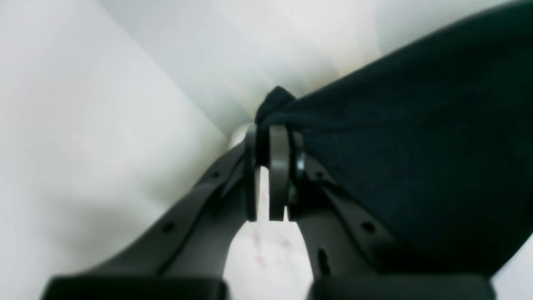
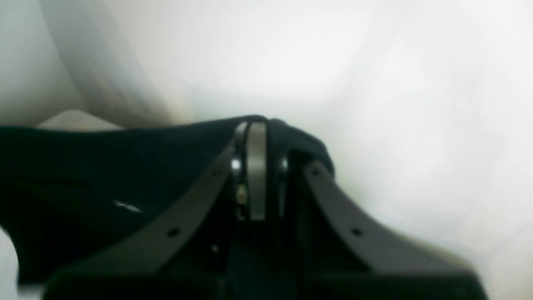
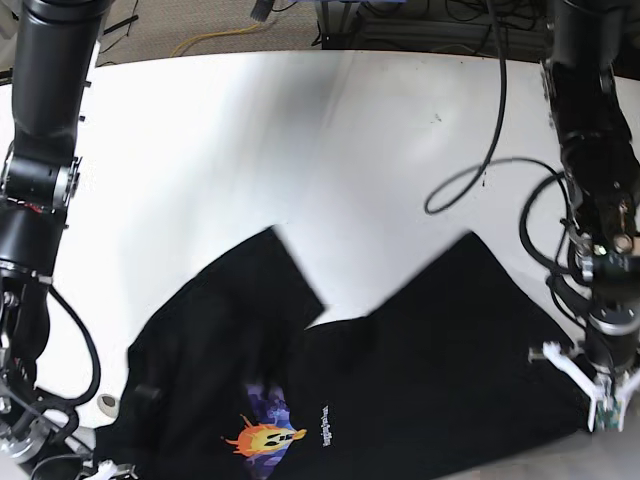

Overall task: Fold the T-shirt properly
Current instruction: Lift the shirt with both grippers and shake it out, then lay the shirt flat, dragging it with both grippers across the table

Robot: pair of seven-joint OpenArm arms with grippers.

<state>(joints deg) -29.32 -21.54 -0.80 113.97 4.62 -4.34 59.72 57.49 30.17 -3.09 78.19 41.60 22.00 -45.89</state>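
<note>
Left gripper (image 1: 270, 137): jaws clenched on a bunched corner of the T-shirt (image 3: 400, 390). Right gripper (image 2: 256, 129): jaws clenched on another hem fold. T-shirt hangs in the air over the counter's (image 3: 300, 140) near edge, 5 to 8 o'clock, printed side up, one sleeve flipped toward 12. Far half of counter bare white; cables (image 3: 480, 180) at 2 o'clock.

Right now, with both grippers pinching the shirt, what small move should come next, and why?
Probably swing the shirt down and lay it out flat on the table. The left gripper and right gripper are each shut on an edge of the T-shirt, which hangs rumpled in the air, one sleeve skewed, so it needs flattening before folding.
</note>
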